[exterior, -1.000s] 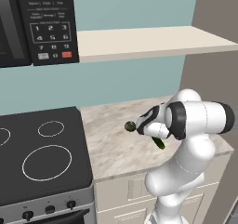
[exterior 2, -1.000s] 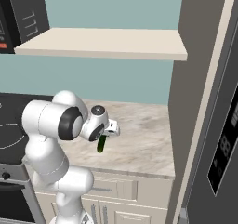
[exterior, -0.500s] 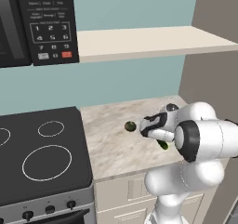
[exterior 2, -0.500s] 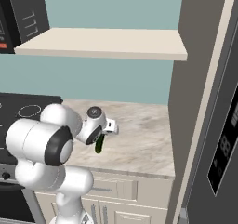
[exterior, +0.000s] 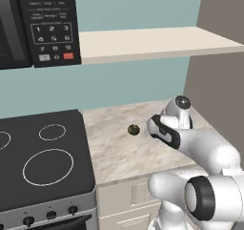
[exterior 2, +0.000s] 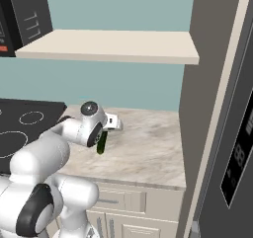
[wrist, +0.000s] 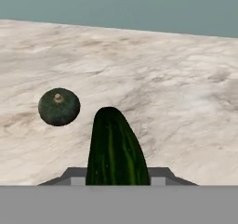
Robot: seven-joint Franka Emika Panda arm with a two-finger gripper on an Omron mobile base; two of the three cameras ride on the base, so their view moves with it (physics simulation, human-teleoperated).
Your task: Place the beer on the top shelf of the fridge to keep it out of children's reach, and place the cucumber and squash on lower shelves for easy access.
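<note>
My gripper (wrist: 117, 174) is shut on the cucumber (wrist: 116, 148), a dark green rod that sticks out ahead of the fingers. From the right base view the cucumber (exterior 2: 102, 144) hangs below the gripper (exterior 2: 105, 132), a little above the marble counter (exterior 2: 148, 148). The squash (wrist: 59, 107), a round olive ball with a tan spot, lies on the counter left of the cucumber's tip and apart from it. It also sits mid-counter as the squash (exterior: 134, 129) beside my forearm. The grey fridge (exterior 2: 217, 108) rises at the right; its shelves are hidden. The beer is out of view.
A black stove top (exterior: 43, 157) adjoins the counter on the left, under a microwave (exterior: 38, 24). A beige wall shelf (exterior: 152, 43) runs above the counter. A grey-brown wall (exterior: 221, 14) panel bounds the counter on the right.
The arm's elbow has swung down and toward the cameras. The gripper has risen slightly with the cucumber in it. The squash has not moved.
</note>
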